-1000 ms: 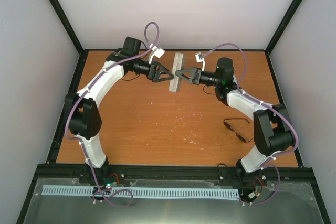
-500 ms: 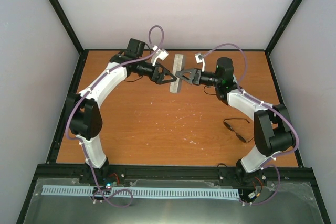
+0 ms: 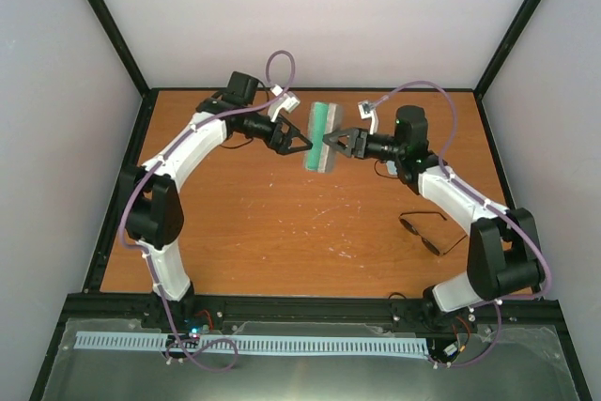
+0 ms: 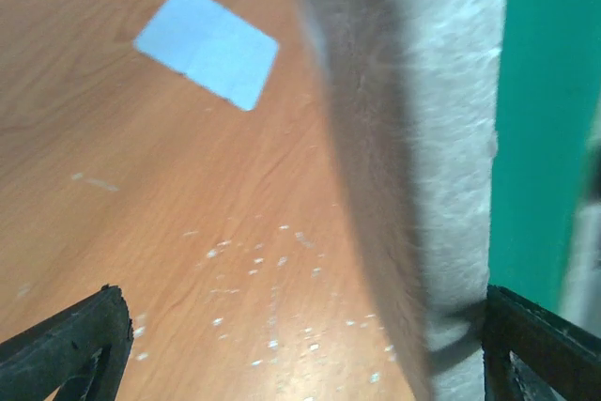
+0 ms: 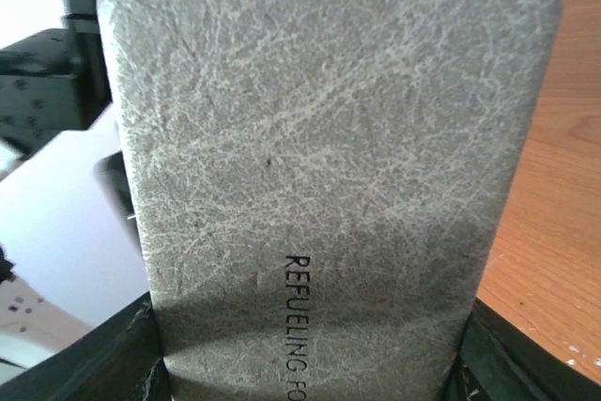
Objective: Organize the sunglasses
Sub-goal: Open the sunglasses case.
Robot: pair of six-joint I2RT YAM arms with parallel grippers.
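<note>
The sunglasses (image 3: 424, 232), thin black frame with dark lenses, lie on the table at the right, near my right arm's base and away from both grippers. The grey case (image 3: 328, 159) is held open above the table's far middle, its green lining (image 3: 320, 121) showing. My right gripper (image 3: 331, 141) is shut on the case across its width; the case's grey outside (image 5: 319, 138) fills the right wrist view between the fingers (image 5: 141, 354). My left gripper (image 3: 302, 145) is open beside the case; its right finger (image 4: 545, 345) sits against the grey wall (image 4: 441, 157), next to the lining (image 4: 549, 91).
A pale blue square cloth (image 4: 208, 46) lies flat on the wooden table (image 3: 282, 223) beyond my left gripper; it is partly hidden in the top view. Black frame rails (image 3: 122, 185) and pale walls border the table.
The case, seen as a thin grey edge before, has swung open and shows its green lining. My right gripper has shifted with it; my left gripper has moved slightly right.
</note>
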